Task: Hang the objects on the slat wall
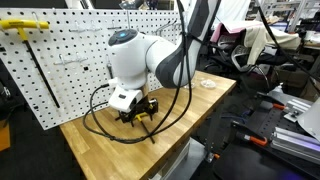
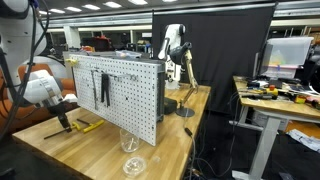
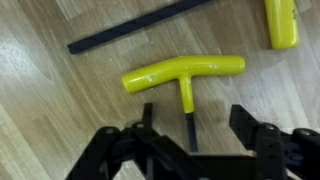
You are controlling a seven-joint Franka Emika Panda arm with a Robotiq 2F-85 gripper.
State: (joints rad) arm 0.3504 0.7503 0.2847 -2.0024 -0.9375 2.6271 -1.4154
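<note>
A T-shaped tool with a yellow handle [image 3: 185,72] lies flat on the wooden table. Its black shaft [image 3: 190,130] runs down between my jaws. My gripper [image 3: 193,112] is open and hovers low over the shaft, one finger on each side, not closed on it. It also shows in both exterior views [image 1: 138,112] [image 2: 65,120]. A second yellow handle [image 3: 282,22] lies at the top right of the wrist view. A third yellow-handled tool [image 1: 25,27] hangs on the white slat wall [image 1: 70,65], which also shows in an exterior view [image 2: 125,95].
A long black bar [image 3: 140,25] lies on the table beyond the tool. Dark tools [image 2: 105,90] hang on the panel. A black cable [image 1: 100,125] loops from my arm. A clear glass [image 2: 132,160] stands near the table edge.
</note>
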